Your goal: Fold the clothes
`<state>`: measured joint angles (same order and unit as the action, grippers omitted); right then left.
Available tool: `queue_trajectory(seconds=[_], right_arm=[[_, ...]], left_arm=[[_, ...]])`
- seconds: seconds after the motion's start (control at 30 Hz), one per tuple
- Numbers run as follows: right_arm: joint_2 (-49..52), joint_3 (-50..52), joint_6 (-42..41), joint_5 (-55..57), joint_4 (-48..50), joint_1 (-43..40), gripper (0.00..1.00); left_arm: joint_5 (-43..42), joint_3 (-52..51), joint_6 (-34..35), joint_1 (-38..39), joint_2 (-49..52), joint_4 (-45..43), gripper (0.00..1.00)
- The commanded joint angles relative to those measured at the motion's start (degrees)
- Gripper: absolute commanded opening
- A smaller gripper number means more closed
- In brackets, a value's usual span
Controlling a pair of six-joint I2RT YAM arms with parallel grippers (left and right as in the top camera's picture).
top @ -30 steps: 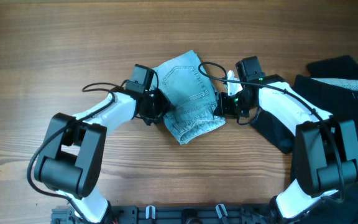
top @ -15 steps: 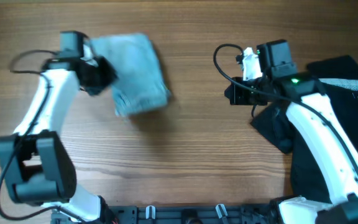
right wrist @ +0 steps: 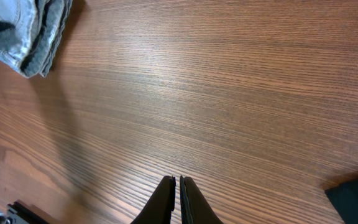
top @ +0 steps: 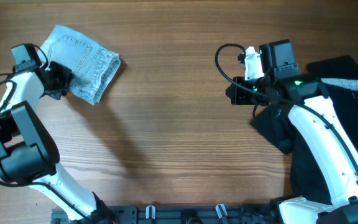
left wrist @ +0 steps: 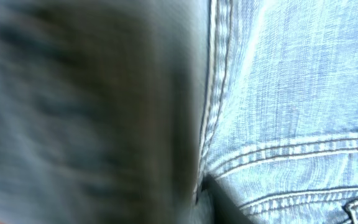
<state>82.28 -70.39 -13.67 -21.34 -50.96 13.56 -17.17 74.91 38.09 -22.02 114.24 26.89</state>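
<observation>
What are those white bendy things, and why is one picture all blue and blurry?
Those white bendy things are two robot arms, each ending in a two-finger pincher called a gripper. The big picture looks straight down at the wooden table from a camera above. The other two come from little cameras on the robot's wrists. The blue blurry one is the left wrist camera, pressed right up against the folded denim shorts, so you see only fabric and stitching. From above, the left gripper sits at the edge of the shorts and seems to be letting go of them. The right wrist picture shows the right gripper with its fingers shut together over bare wood, holding nothing. A black garment lies on the robot's right side.
</observation>
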Motion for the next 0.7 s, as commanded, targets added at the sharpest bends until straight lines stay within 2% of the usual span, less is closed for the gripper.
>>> queue_trajectory(seconds=[0.0,0.03,0.07,0.13,0.23,0.3,0.37,0.47,0.53,0.63,0.67], right_arm=[[-0.1,-0.5,0.2,0.9,0.3,0.0,0.09],[-0.1,-0.5,0.2,0.8,0.3,0.0,0.09],[-0.1,-0.5,0.2,0.8,0.2,0.0,0.09],[-0.1,-0.5,0.5,0.8,-0.7,0.0,0.11],[-0.2,-0.5,1.6,0.8,-1.2,0.0,0.13],[-1.0,-0.7,1.7,0.8,-1.0,0.0,0.15],[-3.1,-0.7,2.1,0.8,1.2,0.0,0.19],[-8.2,-0.9,0.9,0.8,7.1,0.0,0.25],[-13.2,-0.9,-0.1,0.8,9.4,0.0,0.26],[-22.0,-0.9,-0.2,1.2,9.6,0.0,0.30],[-24.9,-0.9,-0.2,2.0,9.2,0.0,0.34]], left_arm=[[-4.6,0.9,1.6,0.1,-0.3,0.2,0.90],[-6.3,0.9,1.3,0.0,-1.0,0.9,0.99],[-8.0,0.9,0.7,0.0,-1.9,2.6,1.00],[-8.5,0.9,-5.1,0.0,-5.3,9.6,1.00],[-2.4,0.9,-10.1,0.0,-11.5,19.6,1.00],[2.8,0.9,-15.2,-0.1,-19.4,26.0,1.00],[1.5,0.9,-24.6,0.2,-27.5,27.9,1.00],[1.2,0.9,-34.1,3.4,-39.6,29.2,1.00],[1.5,0.9,-38.0,6.4,-46.2,30.4,1.00],[7.4,0.9,-38.1,10.4,-54.8,32.0,1.00],[9.4,0.9,-38.1,11.2,-57.5,32.5,1.00]])
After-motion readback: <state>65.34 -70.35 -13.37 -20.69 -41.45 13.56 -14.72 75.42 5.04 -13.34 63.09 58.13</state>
